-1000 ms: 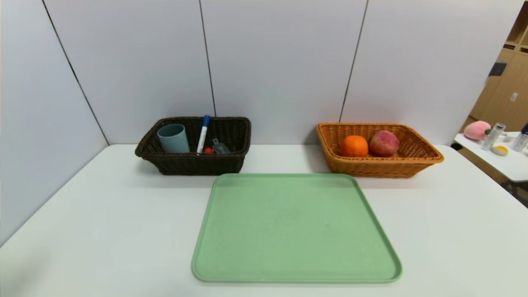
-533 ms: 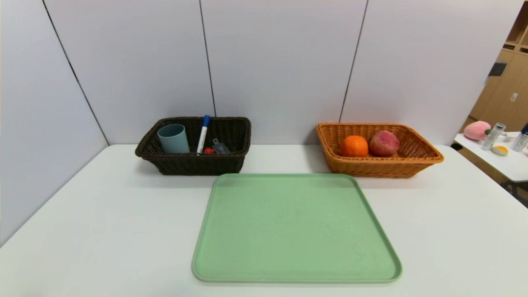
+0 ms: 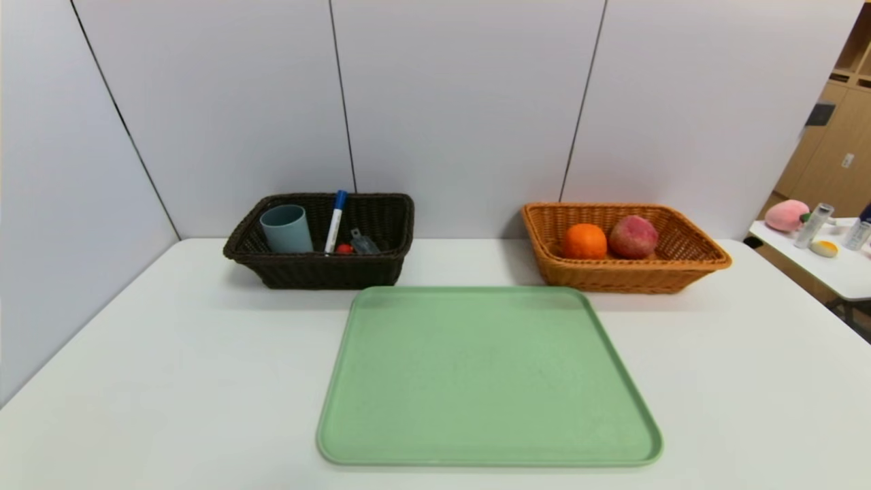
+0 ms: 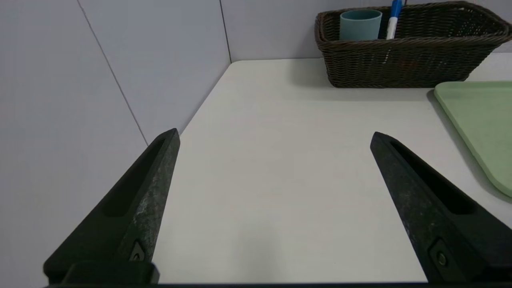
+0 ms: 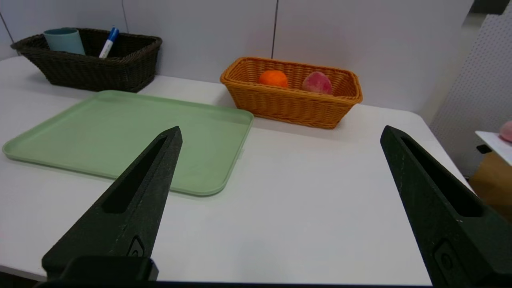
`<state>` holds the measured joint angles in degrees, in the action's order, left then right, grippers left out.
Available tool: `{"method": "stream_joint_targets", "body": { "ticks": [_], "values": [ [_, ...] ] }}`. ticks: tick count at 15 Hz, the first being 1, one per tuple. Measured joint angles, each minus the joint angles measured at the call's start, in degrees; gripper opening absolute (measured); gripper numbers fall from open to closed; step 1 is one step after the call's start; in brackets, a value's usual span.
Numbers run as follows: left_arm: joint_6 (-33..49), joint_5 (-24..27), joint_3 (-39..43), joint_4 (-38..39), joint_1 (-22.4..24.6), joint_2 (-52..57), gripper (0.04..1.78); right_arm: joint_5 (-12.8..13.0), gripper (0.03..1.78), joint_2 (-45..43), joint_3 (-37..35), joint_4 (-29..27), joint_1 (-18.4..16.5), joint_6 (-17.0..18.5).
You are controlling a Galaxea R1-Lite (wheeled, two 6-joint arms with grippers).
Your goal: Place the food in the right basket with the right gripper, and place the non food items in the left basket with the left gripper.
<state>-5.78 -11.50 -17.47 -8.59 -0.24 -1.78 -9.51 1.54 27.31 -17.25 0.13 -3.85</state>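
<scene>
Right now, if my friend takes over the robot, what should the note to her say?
Left gripper: open, holding nothing, over bare table left of the green tray.
Right gripper: open, holding nothing, over the table right of the tray.
Dark basket: blue cup, marker, a small red thing and a small grey one.
Orange basket: orange and a reddish fruit.
Tray holds nothing. Sorting looks done; nothing seems left.

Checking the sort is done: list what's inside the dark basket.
Inside the dark basket: a blue-grey cup, a blue-capped marker leaning upright, a small red item and a greyish piece. The front wall hides the basket floor.
</scene>
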Motion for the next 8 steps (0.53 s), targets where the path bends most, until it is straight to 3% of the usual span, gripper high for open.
{"method": "stream_joint_targets", "body": {
  "ticks": [3,6,8],
  "values": [
    [-3.6,0.2,5.2,6.9,-0.1,1.5,1.69,2.2,1.71,-1.2,-3.3,2.3,0.0,-0.9],
    [-8.3,1.9,14.4,17.9,-0.1,1.8,1.69,3.1,1.71,-1.5,-9.9,9.2,-0.1,-1.5],
    [-9.2,5.3,16.7,18.2,-0.1,1.9,1.69,3.0,1.71,-1.6,-15.3,12.5,0.0,-3.1]
  ]
}}
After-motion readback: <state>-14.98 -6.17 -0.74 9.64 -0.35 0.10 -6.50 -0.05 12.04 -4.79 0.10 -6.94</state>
